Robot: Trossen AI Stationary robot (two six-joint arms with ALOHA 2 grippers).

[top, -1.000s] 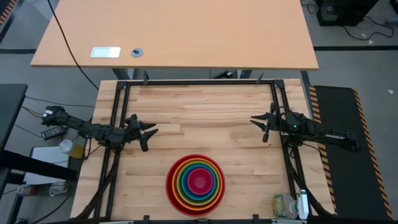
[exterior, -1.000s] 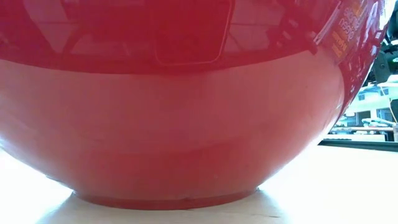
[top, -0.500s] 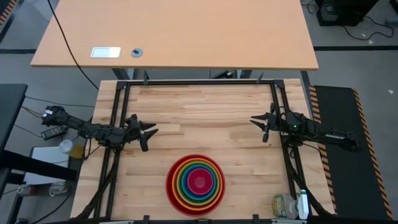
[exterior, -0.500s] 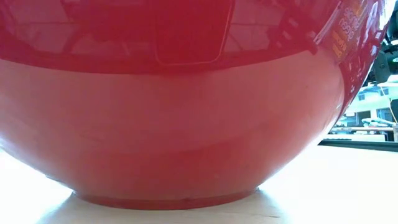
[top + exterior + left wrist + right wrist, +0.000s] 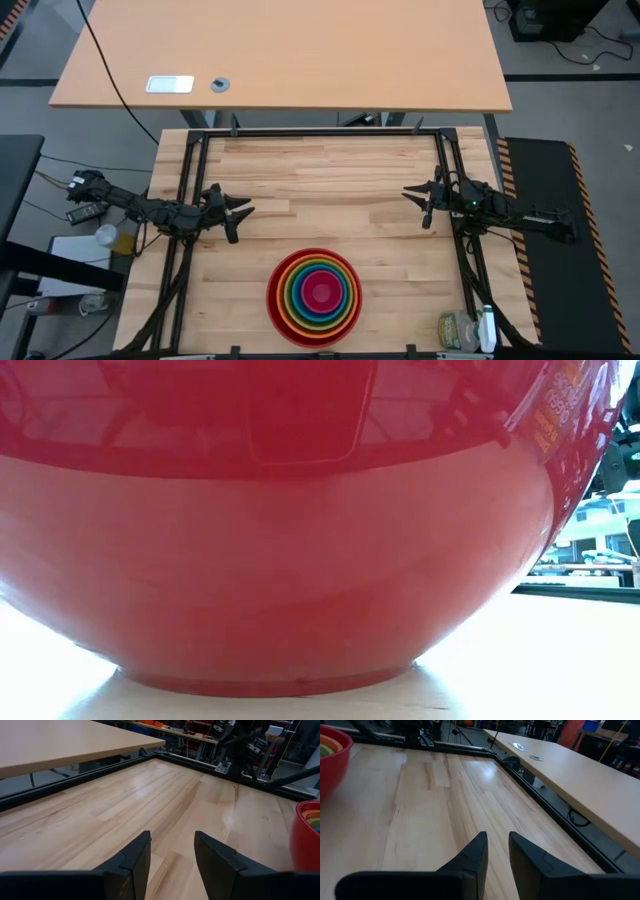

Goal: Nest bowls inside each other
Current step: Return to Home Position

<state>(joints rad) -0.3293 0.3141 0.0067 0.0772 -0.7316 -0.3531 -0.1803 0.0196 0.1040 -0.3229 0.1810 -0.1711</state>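
Left gripper (image 5: 240,212) hangs mid-left in the high view, fingers parted, empty; right gripper (image 5: 408,193) mid-right, narrowly parted, empty. The bowls sit nested at lower centre, red bowl (image 5: 272,298) outermost, pink bowl (image 5: 320,292) innermost. Homing well likely means retracting outward, clear of the stack.

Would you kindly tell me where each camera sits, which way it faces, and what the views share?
High view: overhead, facing straight down; left gripper, right gripper and nested bowls show.
Low view: table-top height, facing level; the red bowl fills it, no gripper.
Left wrist view: wrist-mounted, facing across the table past its fingers.
Right wrist view: likewise, past its fingers.
Shared: all four show the red bowl.
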